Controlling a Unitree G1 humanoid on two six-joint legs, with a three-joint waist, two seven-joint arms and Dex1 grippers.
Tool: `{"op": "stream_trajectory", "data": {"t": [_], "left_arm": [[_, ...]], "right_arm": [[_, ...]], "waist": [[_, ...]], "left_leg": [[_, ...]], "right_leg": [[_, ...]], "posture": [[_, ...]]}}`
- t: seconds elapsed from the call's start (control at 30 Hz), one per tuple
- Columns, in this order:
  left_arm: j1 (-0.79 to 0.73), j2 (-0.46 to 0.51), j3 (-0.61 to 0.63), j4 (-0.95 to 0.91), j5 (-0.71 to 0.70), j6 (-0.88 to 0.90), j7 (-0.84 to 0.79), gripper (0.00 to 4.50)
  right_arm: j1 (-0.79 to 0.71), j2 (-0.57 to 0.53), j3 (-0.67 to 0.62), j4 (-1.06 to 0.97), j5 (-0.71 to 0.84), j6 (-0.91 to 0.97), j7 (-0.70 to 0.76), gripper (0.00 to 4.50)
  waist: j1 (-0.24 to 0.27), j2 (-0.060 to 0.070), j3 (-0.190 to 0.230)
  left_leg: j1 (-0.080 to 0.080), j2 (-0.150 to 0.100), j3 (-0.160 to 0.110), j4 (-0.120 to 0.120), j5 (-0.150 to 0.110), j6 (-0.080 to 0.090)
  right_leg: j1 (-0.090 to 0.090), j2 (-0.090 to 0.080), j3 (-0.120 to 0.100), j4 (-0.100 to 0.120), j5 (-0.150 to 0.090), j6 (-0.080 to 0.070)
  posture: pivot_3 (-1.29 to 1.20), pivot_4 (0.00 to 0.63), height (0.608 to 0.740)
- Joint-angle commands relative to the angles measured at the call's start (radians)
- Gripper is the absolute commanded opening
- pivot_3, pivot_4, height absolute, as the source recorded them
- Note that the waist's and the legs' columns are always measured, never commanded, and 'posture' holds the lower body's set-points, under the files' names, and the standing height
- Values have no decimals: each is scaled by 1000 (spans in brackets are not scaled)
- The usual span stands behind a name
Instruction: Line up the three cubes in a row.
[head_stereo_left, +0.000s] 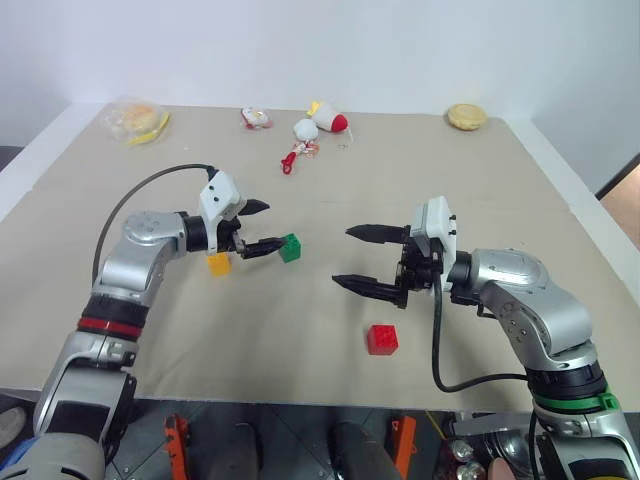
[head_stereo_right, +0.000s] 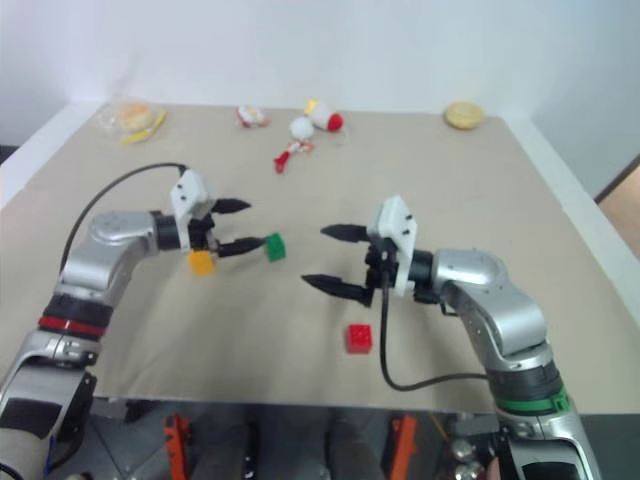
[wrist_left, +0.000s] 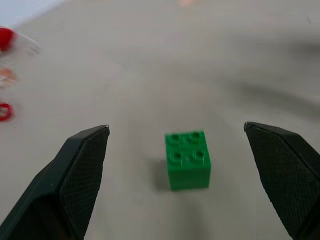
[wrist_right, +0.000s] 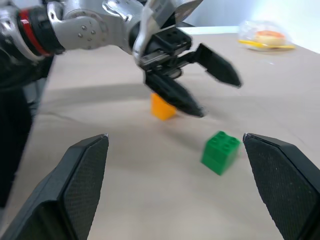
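A green cube (head_stereo_left: 290, 247) sits on the beige table, just past the fingertips of my left gripper (head_stereo_left: 263, 228), which is open and empty above the table. In the left wrist view the green cube (wrist_left: 187, 159) lies between and ahead of the two spread fingers. The yellow-orange cube (head_stereo_left: 218, 264) rests under the left gripper's base. The red cube (head_stereo_left: 382, 339) lies nearer the front edge, below my right gripper (head_stereo_left: 352, 257). That gripper is open, empty, and points left toward the green cube (wrist_right: 220, 151) and the left gripper (wrist_right: 210, 87).
Along the far edge of the table (head_stereo_left: 480, 180) lie a wrapped bun (head_stereo_left: 136, 120), white-and-red plush toys (head_stereo_left: 327, 120), a small red-and-white item (head_stereo_left: 256, 119) and a round yellowish food item (head_stereo_left: 466, 116). The table's front edge runs just below the red cube.
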Motion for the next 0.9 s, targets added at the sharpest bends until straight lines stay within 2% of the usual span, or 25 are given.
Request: {"op": "stream_trajectory", "data": {"t": [0.03,0.37,0.63,0.73,0.9], "left_arm": [[-67,-20,-46,114,81,-48,-31,4500],[-196,-141,-95,349,207,-92,-3,4500],[-239,-177,-89,433,264,-77,47,4500],[-240,-179,-86,439,273,-70,56,3692],[-235,-181,-80,431,275,-67,54,1954]], "right_arm": [[10,13,-38,-26,-4,-24,-42,4449],[55,33,-79,-106,19,0,-142,4449],[63,32,-83,-127,28,10,-171,4449],[63,32,-84,-128,31,12,-174,4500],[59,29,-82,-121,34,10,-174,4500]], "waist": [[0,0,0],[0,0,0],[-1,0,0],[0,0,0],[-1,0,0]], "left_leg": [[0,0,0,0,0,0],[-1,0,-1,0,0,0],[-1,0,-1,0,0,0],[-1,0,-1,0,0,0],[-1,0,-1,0,0,0]], "right_leg": [[0,0,0,0,0,0],[-1,0,0,0,1,1],[-1,1,0,0,1,2],[-1,0,0,0,1,2],[-1,1,0,1,1,2]], "posture": [[0,150,736],[0,150,736],[0,150,736],[0,150,736],[0,150,736]]}}
